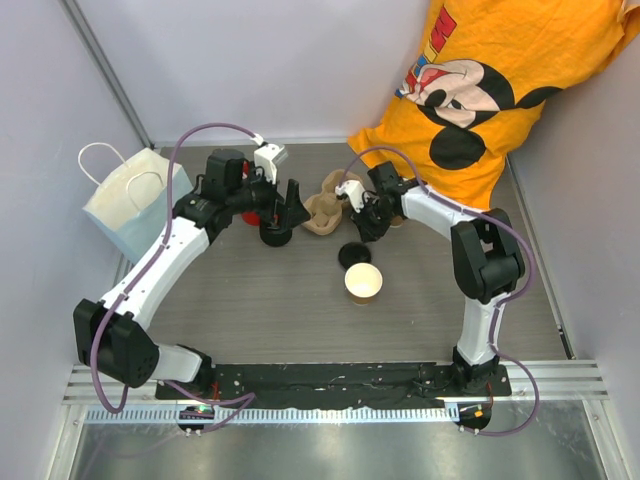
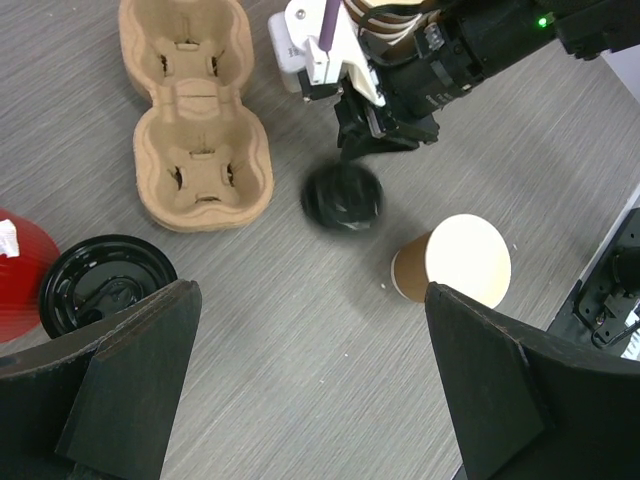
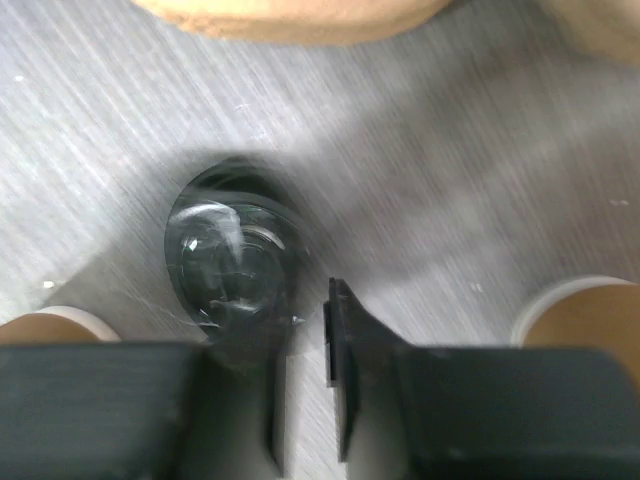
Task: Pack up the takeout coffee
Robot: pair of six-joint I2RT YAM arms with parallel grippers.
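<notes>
Just beneath the right hand [image 2: 368, 148] is the blurred black lid [image 2: 342, 197], cup [image 2: 455, 262] nearby.

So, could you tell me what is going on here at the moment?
The right gripper is down at the edge of a black lid beside the open paper cup, jaws nearly closed; whether it actually grips the lid is unclear. The left gripper hovers open by the red cup and a second black lid. The cup has no lid on yet.
</notes>
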